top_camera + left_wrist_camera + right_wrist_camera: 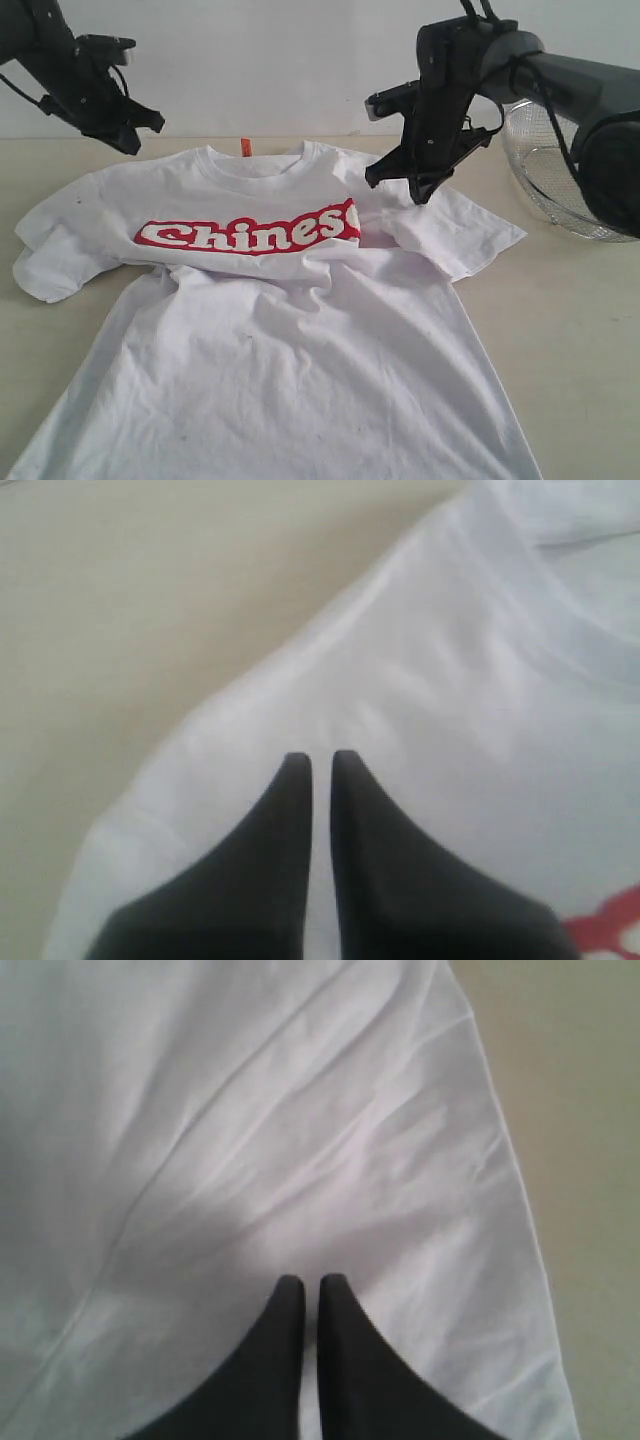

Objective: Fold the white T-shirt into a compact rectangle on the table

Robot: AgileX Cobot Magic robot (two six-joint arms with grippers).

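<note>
The white T-shirt (290, 330) lies spread face up on the table (570, 330), its red banner across the chest and an orange neck tag (246, 147) at the collar. Its right-hand sleeve lies spread outward to the right. My left gripper (135, 135) hangs shut above the shirt's left shoulder, holding nothing; in the left wrist view the left gripper (320, 760) hovers over white shoulder cloth (450, 710). My right gripper (400, 185) hangs shut over the right shoulder and sleeve; in the right wrist view the right gripper (303, 1285) is empty over wrinkled fabric (300, 1140).
A round wire-mesh basket (545, 170) stands at the back right, partly behind the right arm. Bare tabletop shows to the left of the shirt (40, 360) and to its right. A pale wall runs along the table's far edge.
</note>
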